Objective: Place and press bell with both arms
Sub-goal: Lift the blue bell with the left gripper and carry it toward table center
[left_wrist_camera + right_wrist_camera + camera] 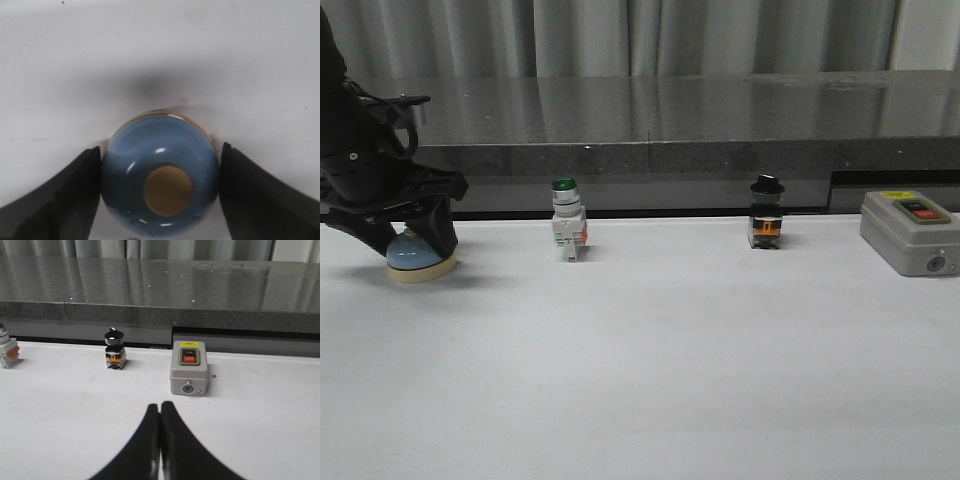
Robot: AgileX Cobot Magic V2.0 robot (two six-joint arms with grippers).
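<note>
The light-blue bell (417, 262) with its cream base stands on the white table at the far left. In the left wrist view the bell (160, 145) shows its blue dome and cream top button between the two black fingers. My left gripper (413, 248) (160, 182) comes down over it, with both fingers touching the dome's sides. My right gripper (160, 407) is shut and empty above the table, in front of the grey box. It is out of the front view.
A green-capped white switch (568, 232) (7, 347), a black-knob switch (766, 215) (115, 349) and a grey box with a red button (910, 232) (189, 367) stand in a row along the back. A dark stone ledge (650, 150) runs behind them.
</note>
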